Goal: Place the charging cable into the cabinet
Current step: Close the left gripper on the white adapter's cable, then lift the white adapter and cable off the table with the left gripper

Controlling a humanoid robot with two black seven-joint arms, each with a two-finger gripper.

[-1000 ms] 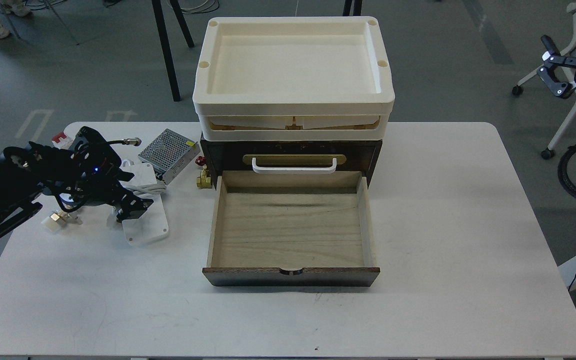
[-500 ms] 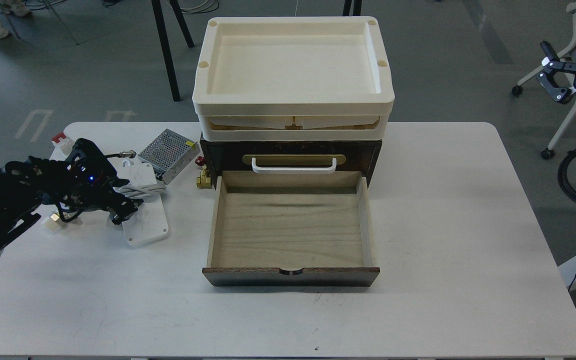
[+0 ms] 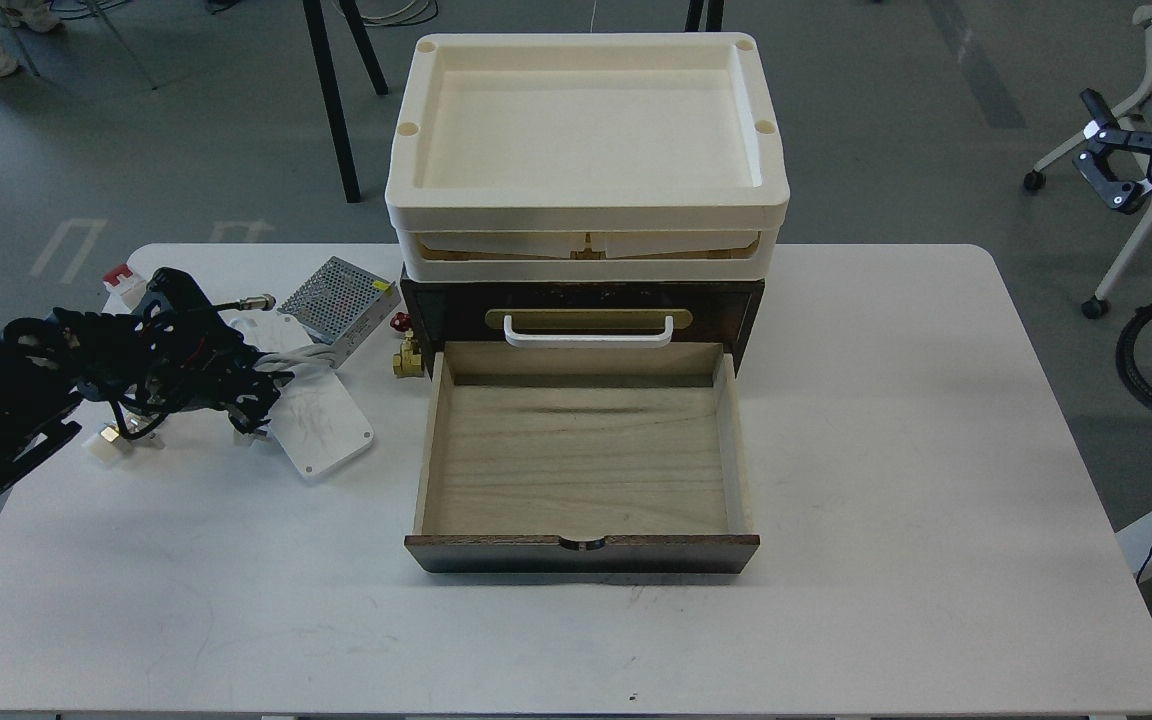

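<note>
The charging cable is a flat white block with a white cord bundled at its far end, left of the cabinet. It is tilted, with its near end turned toward the drawer. My left gripper comes in from the left and is shut on the block's left edge near the cord. The cabinet is a dark brown box at the table's middle. Its pale wood drawer is pulled out toward me and holds nothing. A white handle sits on a brass plate above the drawer. My right gripper is at the right edge of view, off the table.
Two cream plastic trays are stacked on the cabinet. A perforated silver power-supply box lies behind the cable. A brass valve with a red knob stands by the cabinet's left side. Small connectors lie under my left arm.
The left gripper has closed on the cable block and swung it. The block's near end has moved right toward the drawer and the block now sits tilted.
</note>
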